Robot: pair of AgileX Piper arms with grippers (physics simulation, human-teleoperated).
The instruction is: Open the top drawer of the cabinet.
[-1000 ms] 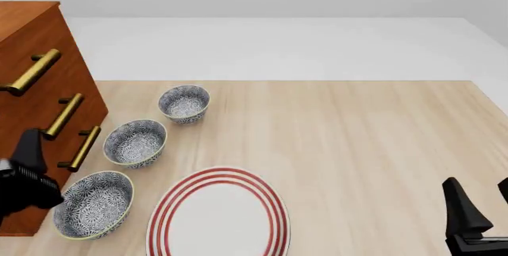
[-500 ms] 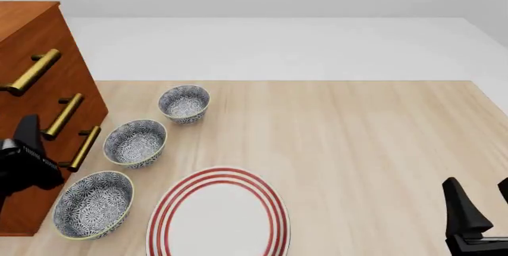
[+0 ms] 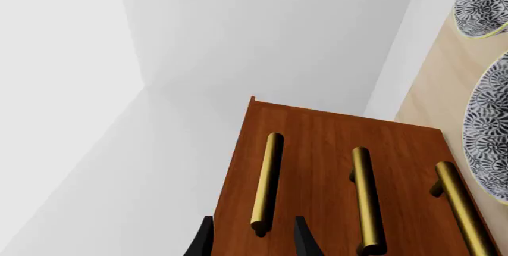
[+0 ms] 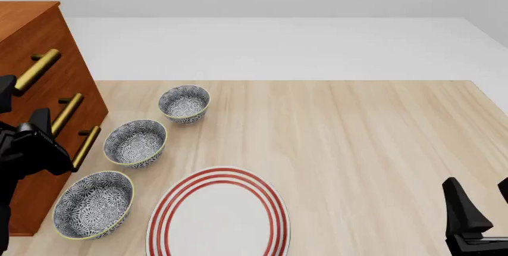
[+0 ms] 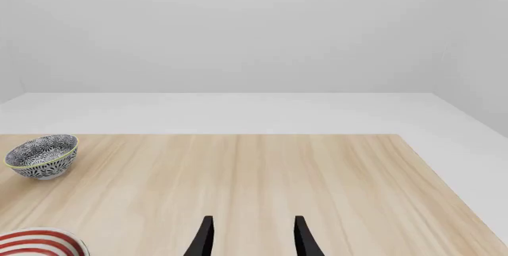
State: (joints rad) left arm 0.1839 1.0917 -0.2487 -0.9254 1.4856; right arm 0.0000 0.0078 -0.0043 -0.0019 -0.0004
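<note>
None of the opening is done: we hold our left gripper (image 3: pixel 252 241) spread, fingertips straddling the near end of the brass bar handle (image 3: pixel 267 181) on the shut reddish-brown wooden top drawer (image 3: pixel 246 166).

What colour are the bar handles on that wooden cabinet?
Brass gold, against the reddish-brown cabinet. The top drawer's handle shows it best in the left wrist view.

A: What crowds the cabinet (image 4: pixel 47 36) front?

B: Three patterned bowls (image 4: pixel 135 143) stand in a row just beside it on the tabletop (image 4: pixel 357 137), with the red-ringed plate (image 4: pixel 218 214) next to the nearest bowl.

A: And at the top drawer's handle (image 3: pixel 266 181)?

B: The left end effector (image 3: pixel 250 241) has its fingers parted either side of the bar's end. The tabletop's right half lies bare around the right end effector (image 5: pixel 250 238).
</note>
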